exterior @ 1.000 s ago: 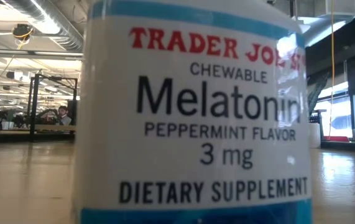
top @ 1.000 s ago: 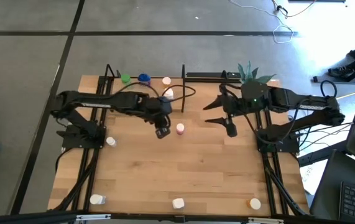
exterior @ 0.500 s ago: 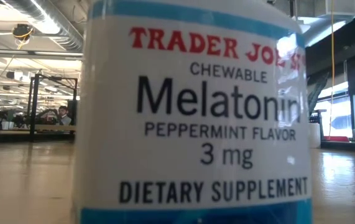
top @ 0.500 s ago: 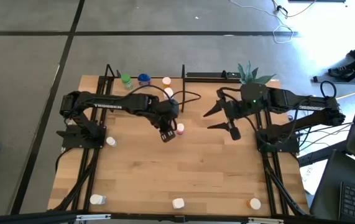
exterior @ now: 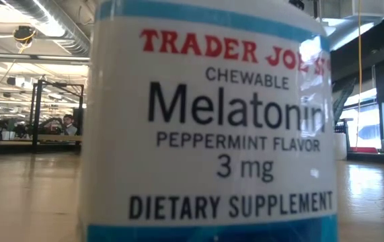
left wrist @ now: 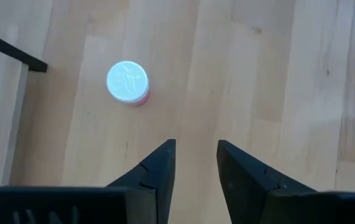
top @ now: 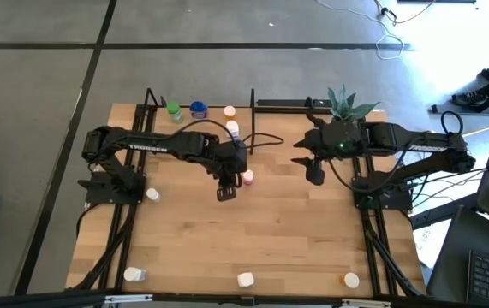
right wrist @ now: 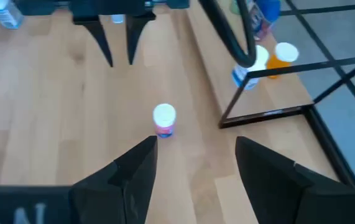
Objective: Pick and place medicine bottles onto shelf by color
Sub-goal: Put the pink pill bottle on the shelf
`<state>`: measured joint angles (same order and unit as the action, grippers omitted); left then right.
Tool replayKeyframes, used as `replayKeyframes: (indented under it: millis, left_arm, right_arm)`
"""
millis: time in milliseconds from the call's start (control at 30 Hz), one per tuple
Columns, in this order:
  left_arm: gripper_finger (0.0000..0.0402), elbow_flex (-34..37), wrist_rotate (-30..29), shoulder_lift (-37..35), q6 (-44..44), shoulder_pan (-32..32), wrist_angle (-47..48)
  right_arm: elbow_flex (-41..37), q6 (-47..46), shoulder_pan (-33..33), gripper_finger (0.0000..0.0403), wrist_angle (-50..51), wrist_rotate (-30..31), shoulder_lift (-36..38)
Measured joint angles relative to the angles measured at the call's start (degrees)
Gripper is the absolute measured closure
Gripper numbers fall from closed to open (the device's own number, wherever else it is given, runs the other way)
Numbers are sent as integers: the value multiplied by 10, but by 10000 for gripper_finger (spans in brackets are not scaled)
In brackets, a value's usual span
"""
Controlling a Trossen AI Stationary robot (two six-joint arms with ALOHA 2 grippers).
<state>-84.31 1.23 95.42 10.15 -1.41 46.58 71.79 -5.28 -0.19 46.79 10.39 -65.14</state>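
Observation:
A small bottle with a white cap and pink body (top: 247, 177) stands upright on the wooden table; it also shows in the left wrist view (left wrist: 127, 82) and the right wrist view (right wrist: 164, 120). My left gripper (top: 225, 192) is open and empty just left of it, fingers (left wrist: 158, 167) pointing at bare table. My right gripper (top: 308, 168) is open and empty to the bottle's right (right wrist: 196, 146). The shelf (top: 201, 120) at the far left holds a green bottle (top: 174, 109), a blue bottle (top: 198, 109), an orange one (top: 229, 111) and a white one (top: 232, 128).
Loose bottles stand at the left (top: 152, 195) and along the near edge (top: 133, 275), (top: 245, 279), (top: 350, 280). A potted plant (top: 344, 101) stands at the far right. A white Melatonin bottle (exterior: 208, 121) fills the low view. Black shelf posts (right wrist: 270, 93) stand beside the pink bottle.
My left gripper has gone a little toward the table's near edge beside the pink bottle and has turned. My right gripper has drawn back a little toward the table's right edge and has turned. The bottles have stayed where they were.

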Motion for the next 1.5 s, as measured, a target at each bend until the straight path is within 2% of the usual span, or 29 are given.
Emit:
replayKeyframes:
  millis: [800,900,1067,1167,1300,1500]
  left_arm:
    - [286,0,-2,0,-20,-5,-23]
    - [263,0,-1,0,-31,-7,-35]
    - [199,0,-7,3,-34,-25,-41]
    - [170,1,-6,23,-73,-37,-61]
    - [154,1,-6,55,-89,-53,-88]
    - [152,1,-1,94,-75,-69,-105]
  right_arm:
    - [0,-4,0,185,-3,1,0]
    - [0,-5,0,185,-2,1,0]
    - [0,-4,0,185,-2,1,0]
    - [0,-5,0,185,-2,1,0]
    - [0,-5,0,185,-3,1,0]
    - [0,-5,0,185,-7,0,-1]
